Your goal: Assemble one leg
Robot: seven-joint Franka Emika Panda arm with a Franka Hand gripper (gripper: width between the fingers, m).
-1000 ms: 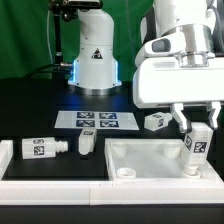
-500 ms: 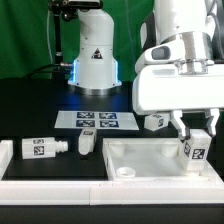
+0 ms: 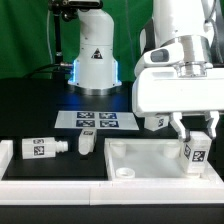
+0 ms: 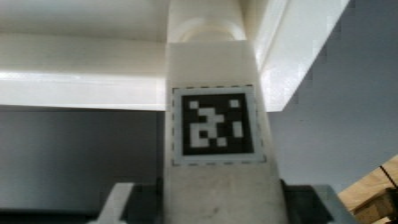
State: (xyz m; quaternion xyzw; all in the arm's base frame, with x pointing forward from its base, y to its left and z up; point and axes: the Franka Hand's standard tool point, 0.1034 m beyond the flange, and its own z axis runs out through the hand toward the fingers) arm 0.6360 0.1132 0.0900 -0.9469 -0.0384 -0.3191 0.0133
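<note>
Count log, exterior view.

Legs: 4 in total.
- leftmost leg (image 3: 36, 148): 1
- second leg (image 3: 87, 143): 1
- rear leg (image 3: 156, 122): 1
- held leg (image 3: 195, 150): 1

Panel (image 3: 150, 158): 1. Corner hole (image 3: 125, 172) clearly visible on it: 1. Other corners cannot be counted at this size.

Marker board (image 3: 98, 120): 1. It carries 4 tags.

Arm base (image 3: 95, 55): 1.

Gripper (image 3: 197, 136): 1, with 2 fingers.

Count log, wrist view.

Legs in frame: 1, the held leg.
Tag sticker (image 4: 215, 122) facing the camera: 1.
</note>
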